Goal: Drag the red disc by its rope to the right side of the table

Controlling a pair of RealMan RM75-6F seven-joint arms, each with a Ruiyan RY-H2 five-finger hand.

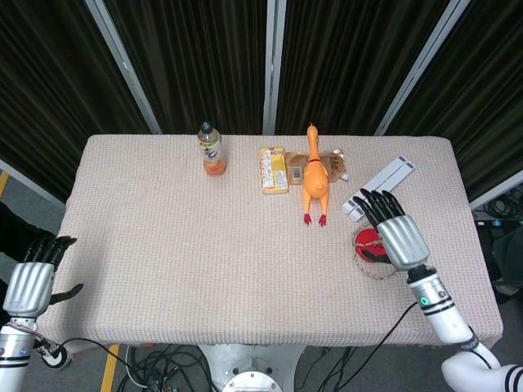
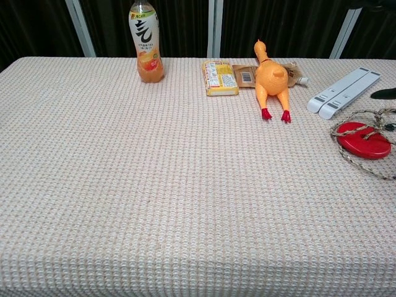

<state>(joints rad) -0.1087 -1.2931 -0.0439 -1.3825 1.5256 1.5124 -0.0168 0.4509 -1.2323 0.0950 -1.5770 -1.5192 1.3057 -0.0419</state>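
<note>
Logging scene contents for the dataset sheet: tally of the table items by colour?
Orange: 2, drink bottle and rubber chicken
Yellow: 1, snack pack
Brown: 1, packet behind the chicken
White: 1, folded stand
Red: 1, disc with rope
Total: 6
</note>
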